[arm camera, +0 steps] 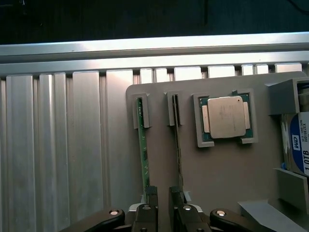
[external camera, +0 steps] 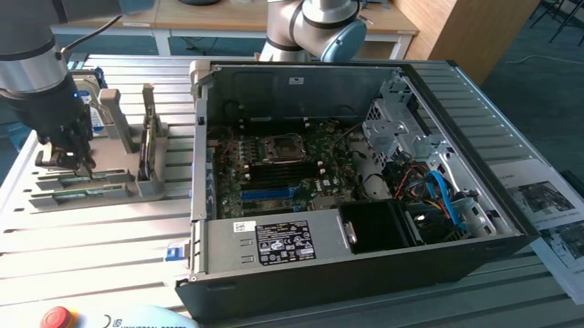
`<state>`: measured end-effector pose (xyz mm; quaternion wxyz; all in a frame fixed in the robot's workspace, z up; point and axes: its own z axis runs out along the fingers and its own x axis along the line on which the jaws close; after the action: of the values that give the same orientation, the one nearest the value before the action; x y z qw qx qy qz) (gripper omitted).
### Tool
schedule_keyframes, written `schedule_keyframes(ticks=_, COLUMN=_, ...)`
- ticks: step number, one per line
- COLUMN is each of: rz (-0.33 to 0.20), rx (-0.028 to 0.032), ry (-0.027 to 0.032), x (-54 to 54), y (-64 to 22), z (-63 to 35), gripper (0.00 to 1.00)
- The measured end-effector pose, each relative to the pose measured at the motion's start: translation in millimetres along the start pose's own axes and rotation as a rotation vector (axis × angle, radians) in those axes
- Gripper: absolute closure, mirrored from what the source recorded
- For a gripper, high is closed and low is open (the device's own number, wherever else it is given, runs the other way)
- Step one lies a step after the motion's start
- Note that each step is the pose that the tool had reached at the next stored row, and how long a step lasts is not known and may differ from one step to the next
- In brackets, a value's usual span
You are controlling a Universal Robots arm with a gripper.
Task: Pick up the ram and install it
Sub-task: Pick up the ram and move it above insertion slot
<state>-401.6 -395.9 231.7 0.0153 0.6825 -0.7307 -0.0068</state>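
Note:
Two ram sticks stand on edge in slots of a grey holder (arm camera: 217,174): a green one (arm camera: 143,145) and a darker one (arm camera: 177,140). My gripper (arm camera: 163,193) is low over the end of the holder, its two fingers (arm camera: 151,203) a narrow gap apart, one beside each stick. Nothing shows between them and I cannot tell if they touch a stick. In the exterior view the gripper (external camera: 65,162) is at the left, down on the holder (external camera: 119,188), where the ram (external camera: 91,179) lies. The open computer case (external camera: 365,171) shows black memory slots (external camera: 269,193).
A square silver processor (arm camera: 225,117) sits in the holder beside the sticks, and a blue-labelled hard drive (arm camera: 299,142) stands at its far end. A red stop button (external camera: 57,318) and printed sheets (external camera: 548,205) lie on the ribbed metal table (external camera: 91,253).

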Motion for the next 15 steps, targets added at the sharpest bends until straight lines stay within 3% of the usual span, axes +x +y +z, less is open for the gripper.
schedule_keyframes(ticks=7, rz=0.000, rx=-0.0004, ry=0.0003, x=8.3, y=-0.8, z=0.0, gripper=0.76)
schedule_keyframes(ticks=12, rz=0.000, rx=-0.0003, ry=0.0003, x=8.4, y=-0.8, z=0.0, gripper=0.76)
schedule_keyframes(ticks=15, rz=0.000, rx=0.0049, ry=0.0000, x=8.5, y=-0.7, z=0.0, gripper=0.76)
